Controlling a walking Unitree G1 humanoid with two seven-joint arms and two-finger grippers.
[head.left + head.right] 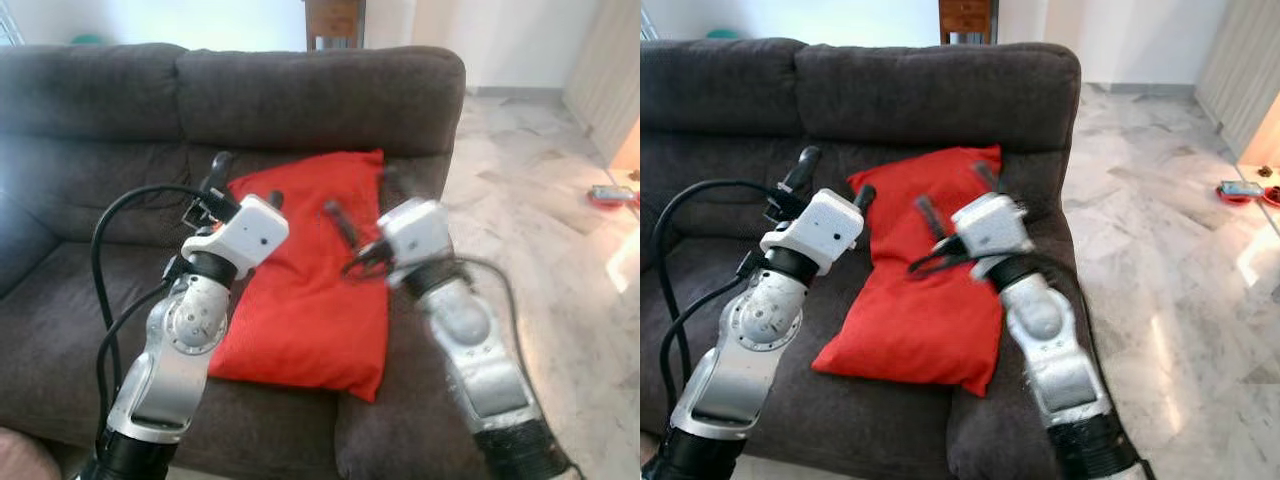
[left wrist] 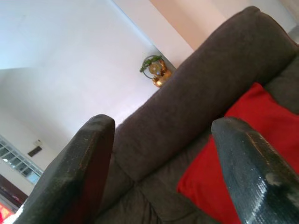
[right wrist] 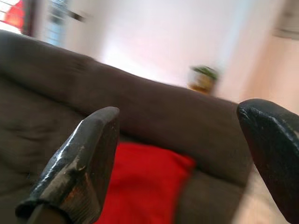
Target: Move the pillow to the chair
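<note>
A red pillow (image 1: 300, 290) leans on the seat and backrest of a dark grey sofa (image 1: 320, 95), towards its right end. My left gripper (image 1: 247, 182) is raised over the pillow's upper left corner, open, with nothing between its fingers. My right gripper (image 1: 364, 200) is blurred and hovers open over the pillow's upper right part. In the left wrist view the pillow (image 2: 243, 140) lies beyond the spread fingers (image 2: 93, 154). In the right wrist view the pillow (image 3: 140, 182) sits below the open fingers (image 3: 88, 158). Neither gripper touches the pillow.
Pale marble floor (image 1: 540, 200) stretches to the sofa's right, with a small red object (image 1: 612, 195) lying on it. A wooden piece of furniture (image 1: 335, 20) stands behind the sofa. A golden ornament (image 2: 156, 74) sits beyond the backrest.
</note>
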